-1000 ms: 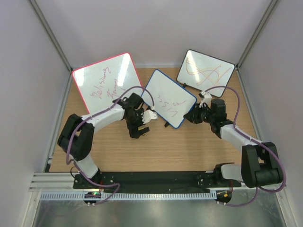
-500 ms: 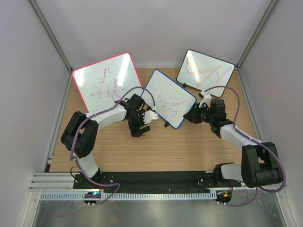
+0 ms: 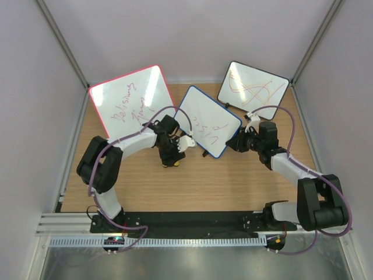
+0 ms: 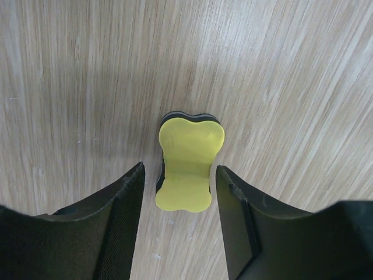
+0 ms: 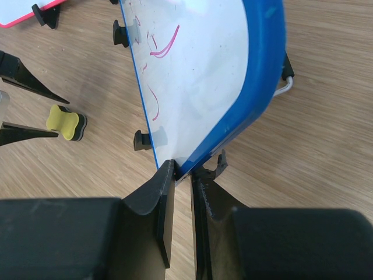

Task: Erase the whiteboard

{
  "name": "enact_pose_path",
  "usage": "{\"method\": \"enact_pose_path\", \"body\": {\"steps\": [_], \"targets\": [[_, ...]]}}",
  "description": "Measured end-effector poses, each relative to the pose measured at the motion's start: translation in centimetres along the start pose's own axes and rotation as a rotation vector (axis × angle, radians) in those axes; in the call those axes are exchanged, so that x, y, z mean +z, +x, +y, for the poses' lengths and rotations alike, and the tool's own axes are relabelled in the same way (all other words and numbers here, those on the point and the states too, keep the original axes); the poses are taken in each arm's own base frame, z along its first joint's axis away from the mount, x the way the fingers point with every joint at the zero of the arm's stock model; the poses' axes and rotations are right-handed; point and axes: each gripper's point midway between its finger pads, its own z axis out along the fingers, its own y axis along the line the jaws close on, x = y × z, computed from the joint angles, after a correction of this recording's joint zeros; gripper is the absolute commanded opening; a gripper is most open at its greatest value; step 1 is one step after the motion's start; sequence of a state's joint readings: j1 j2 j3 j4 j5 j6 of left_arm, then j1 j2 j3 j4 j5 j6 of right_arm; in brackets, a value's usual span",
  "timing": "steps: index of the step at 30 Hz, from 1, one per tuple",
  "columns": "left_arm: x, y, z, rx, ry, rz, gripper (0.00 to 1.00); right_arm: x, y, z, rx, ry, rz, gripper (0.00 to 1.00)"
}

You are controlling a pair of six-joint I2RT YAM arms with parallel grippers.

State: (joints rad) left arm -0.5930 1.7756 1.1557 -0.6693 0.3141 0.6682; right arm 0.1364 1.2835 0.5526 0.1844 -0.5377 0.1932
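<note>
The whiteboard [image 3: 208, 122] stands tilted on its small black feet in the middle of the table [image 3: 233, 181], toward the far side, its blue frame around a few strokes of red writing. My right gripper [image 5: 183, 175] is clamped on the frame at the near right corner, fingers pinched onto the blue edge, so the board is braced. Just to its left, on the bare wood, lies the eraser [image 4: 189, 149], yellow face up with a dark pad beneath. My left gripper [image 4: 180, 175] hangs straight over it with a jaw on either side; I see a gap at each jaw, so nothing is grasped yet. The step in hand, as I judge it, is picking up that eraser. To do it well I should stay centred over its narrow waist, come low enough to catch the foam body and not just the top skin, and squeeze evenly so it does not twist or skid on the wood. The right hold should not slacken, or the board may tip once wiping starts. Counting outward: three boards in all, mine plus a pink-framed board [image 3: 131, 99] at the far left and a black-framed board [image 3: 252, 84] at the far right; one eraser; two arms.
</note>
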Motion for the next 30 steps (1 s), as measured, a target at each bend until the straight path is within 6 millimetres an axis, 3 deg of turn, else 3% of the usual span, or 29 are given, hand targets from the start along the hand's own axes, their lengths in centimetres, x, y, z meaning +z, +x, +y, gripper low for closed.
{"method": "enact_pose_path", "body": {"steps": [13,21,24,25,30], "targets": [[0.3,0.4,-0.15,0.013,0.014,0.015,0.51,0.0,0.0,0.0,0.0,0.0,0.0,0.01],[0.69,0.71,-0.25,0.009,0.025,0.027,0.28,0.01,0.01,0.0,0.0,0.001,0.0,0.01],[0.69,0.72,-0.27,0.009,0.026,0.027,0.11,0.01,0.02,0.01,0.0,0.001,0.0,0.01],[0.69,0.72,-0.27,0.009,0.026,0.027,0.0,0.01,0.01,0.0,0.0,0.001,0.0,0.01],[0.64,0.67,-0.31,-0.002,0.025,0.025,0.0,0.01,0.01,0.0,-0.001,0.001,0.0,0.01]]}}
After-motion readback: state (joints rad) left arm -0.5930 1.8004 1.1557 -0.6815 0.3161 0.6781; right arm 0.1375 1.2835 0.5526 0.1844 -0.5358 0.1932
